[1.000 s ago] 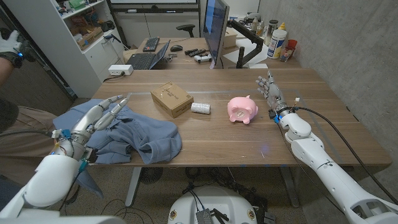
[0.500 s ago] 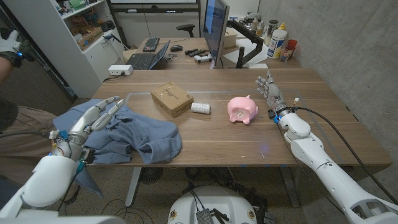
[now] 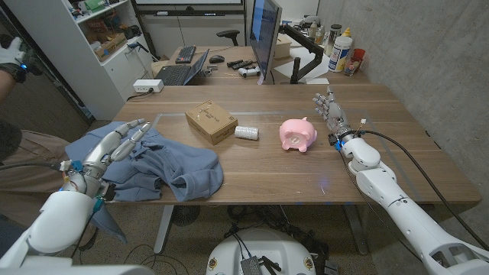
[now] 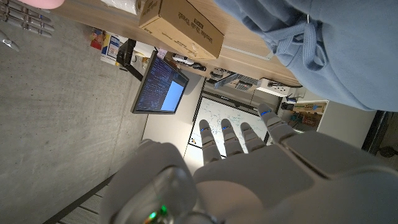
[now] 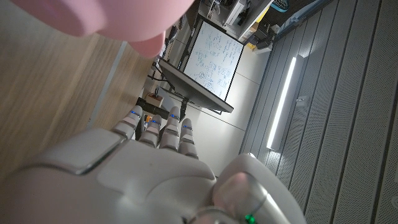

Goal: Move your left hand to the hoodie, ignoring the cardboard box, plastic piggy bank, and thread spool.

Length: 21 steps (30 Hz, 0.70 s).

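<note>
Over the last second the left hand (image 3: 114,145) slides toward the lower left of the head view, drawing back across the blue hoodie (image 3: 164,164). Its fingertips (image 3: 137,124), earlier level with the fabric's upper edge near the box, now sit a little lower and further left (a small shift, most of it in the first half second), fingers extended and apart.

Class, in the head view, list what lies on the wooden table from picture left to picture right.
Blue hoodie → cardboard box → white thread spool → pink piggy bank.
</note>
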Available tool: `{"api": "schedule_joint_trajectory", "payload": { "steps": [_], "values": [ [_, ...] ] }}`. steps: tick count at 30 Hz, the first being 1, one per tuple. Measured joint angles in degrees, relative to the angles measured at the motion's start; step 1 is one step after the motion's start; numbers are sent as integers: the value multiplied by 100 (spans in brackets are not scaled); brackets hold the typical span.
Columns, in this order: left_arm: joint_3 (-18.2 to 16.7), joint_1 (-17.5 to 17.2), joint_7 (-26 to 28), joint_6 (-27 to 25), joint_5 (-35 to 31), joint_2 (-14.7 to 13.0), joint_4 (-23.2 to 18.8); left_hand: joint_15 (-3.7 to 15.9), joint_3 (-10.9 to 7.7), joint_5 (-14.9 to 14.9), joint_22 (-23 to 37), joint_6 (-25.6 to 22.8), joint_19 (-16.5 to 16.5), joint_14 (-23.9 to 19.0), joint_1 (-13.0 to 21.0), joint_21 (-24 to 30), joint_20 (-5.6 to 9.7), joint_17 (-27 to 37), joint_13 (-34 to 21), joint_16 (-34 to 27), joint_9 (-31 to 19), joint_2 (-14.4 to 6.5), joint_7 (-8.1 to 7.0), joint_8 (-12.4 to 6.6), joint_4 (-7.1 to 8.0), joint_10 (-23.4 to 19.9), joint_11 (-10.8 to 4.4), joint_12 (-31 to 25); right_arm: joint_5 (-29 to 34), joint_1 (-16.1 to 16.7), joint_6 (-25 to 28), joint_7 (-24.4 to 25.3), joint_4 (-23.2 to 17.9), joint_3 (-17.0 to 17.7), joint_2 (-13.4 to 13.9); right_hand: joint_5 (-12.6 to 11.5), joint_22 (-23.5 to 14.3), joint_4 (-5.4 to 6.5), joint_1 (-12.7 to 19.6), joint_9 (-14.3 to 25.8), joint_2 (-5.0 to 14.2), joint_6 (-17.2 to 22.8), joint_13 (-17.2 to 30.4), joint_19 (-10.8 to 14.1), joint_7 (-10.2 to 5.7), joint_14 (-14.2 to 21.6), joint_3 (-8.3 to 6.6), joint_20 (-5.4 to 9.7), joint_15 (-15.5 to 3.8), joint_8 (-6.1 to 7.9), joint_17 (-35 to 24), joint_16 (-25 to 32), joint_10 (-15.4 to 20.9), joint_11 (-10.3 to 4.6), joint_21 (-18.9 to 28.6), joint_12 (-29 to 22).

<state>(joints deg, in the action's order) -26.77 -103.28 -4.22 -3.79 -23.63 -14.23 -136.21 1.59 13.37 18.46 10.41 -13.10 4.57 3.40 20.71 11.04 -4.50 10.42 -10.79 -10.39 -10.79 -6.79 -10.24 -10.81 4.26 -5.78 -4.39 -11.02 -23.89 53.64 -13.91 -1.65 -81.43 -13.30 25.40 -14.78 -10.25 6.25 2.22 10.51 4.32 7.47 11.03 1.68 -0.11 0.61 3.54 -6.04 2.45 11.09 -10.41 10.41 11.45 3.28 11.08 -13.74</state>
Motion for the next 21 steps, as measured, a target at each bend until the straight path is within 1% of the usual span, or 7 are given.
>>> {"api": "schedule_joint_trajectory", "payload": {
  "steps": [10,18,21],
  "values": [
    [2,81,91,0,2,-3,111,0,0,0,0,0,0,0,0,22,0,0,0,0,0,0,0,-22,0,0,0,0,8,11,17,17,-23,-9,-3,2,0,0,0,0,0,0,0,0,0,0,0,0,0,0,0,0,0,0,0,0],
    [65,164,157,-27,17,-56,212,0,0,0,0,0,0,0,0,22,-1,0,0,0,0,0,0,-22,0,0,0,0,9,48,28,35,-51,-2,5,2,0,1,0,0,0,0,0,0,0,0,0,0,0,0,0,0,0,0,0,0],
    [90,185,181,-50,19,-77,240,0,0,12,0,0,0,0,0,22,-1,0,0,0,0,0,0,-22,0,0,0,0,5,58,29,39,-53,9,9,2,0,25,0,0,0,0,0,0,0,0,-25,0,0,0,0,0,0,0,0,0]
  ]
}}
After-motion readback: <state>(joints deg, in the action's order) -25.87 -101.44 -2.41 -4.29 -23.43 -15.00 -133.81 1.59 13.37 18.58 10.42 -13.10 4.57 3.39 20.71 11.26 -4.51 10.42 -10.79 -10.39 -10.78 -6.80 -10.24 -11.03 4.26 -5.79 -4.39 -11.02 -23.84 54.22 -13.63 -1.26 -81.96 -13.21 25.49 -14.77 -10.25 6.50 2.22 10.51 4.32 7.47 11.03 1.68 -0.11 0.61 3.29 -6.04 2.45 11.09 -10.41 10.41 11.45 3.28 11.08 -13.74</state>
